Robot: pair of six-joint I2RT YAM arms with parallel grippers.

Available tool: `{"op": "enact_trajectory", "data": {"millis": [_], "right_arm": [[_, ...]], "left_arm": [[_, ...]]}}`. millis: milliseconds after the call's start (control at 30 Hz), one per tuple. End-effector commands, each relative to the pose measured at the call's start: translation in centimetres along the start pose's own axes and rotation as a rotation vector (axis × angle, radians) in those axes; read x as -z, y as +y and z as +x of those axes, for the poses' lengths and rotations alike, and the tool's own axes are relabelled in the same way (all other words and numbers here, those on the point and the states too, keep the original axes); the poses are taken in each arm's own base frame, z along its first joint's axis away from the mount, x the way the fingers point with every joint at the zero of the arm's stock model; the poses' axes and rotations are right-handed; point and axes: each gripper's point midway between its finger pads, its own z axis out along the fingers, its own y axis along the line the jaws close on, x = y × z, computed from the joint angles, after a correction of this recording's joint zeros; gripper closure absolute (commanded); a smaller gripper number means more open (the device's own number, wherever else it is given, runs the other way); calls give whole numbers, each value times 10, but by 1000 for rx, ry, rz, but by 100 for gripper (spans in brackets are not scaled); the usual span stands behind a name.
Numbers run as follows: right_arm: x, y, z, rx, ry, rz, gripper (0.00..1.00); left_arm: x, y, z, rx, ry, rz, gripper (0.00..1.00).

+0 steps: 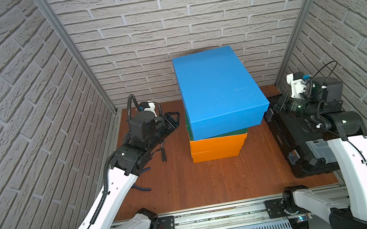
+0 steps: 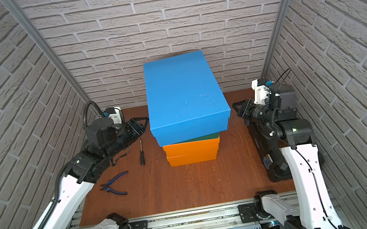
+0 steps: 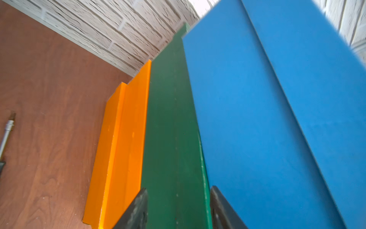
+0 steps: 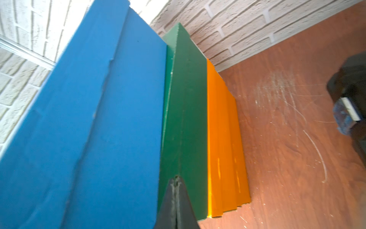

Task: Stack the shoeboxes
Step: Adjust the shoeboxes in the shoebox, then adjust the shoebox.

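While the matte blue cardboard shoebox [image 1: 216,89] is sitting skewed atop a dark green shoebox [image 3: 174,119] and two orange shoeboxes [image 3: 126,138] by the wooden table [image 1: 213,180]'s back edge, the empty half-open left gripper [image 3: 178,189] and pinched-shut right gripper [image 4: 176,184] are flanking its light-looking, stiff long sides, the likely hold.

My left arm [image 1: 119,191] has white covers, black joints and a bumpy black hose [image 1: 102,200]; my right arm [image 1: 352,167] carries a thin black wire [image 1: 355,148].
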Motion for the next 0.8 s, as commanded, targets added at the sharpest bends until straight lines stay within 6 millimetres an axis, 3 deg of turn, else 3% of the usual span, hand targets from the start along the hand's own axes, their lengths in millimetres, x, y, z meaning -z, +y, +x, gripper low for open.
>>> {"op": "enact_trajectory", "data": {"millis": [0, 400, 767], "right_arm": [[0, 22, -5, 9, -4, -86, 97], [-15, 62, 2, 76, 40, -160, 97], [-35, 67, -5, 85, 51, -157, 97]], "left_arm": [[3, -19, -8, -44, -20, 39, 48], [-16, -45, -23, -64, -27, 81, 48], [-31, -56, -30, -73, -24, 97, 48]]}}
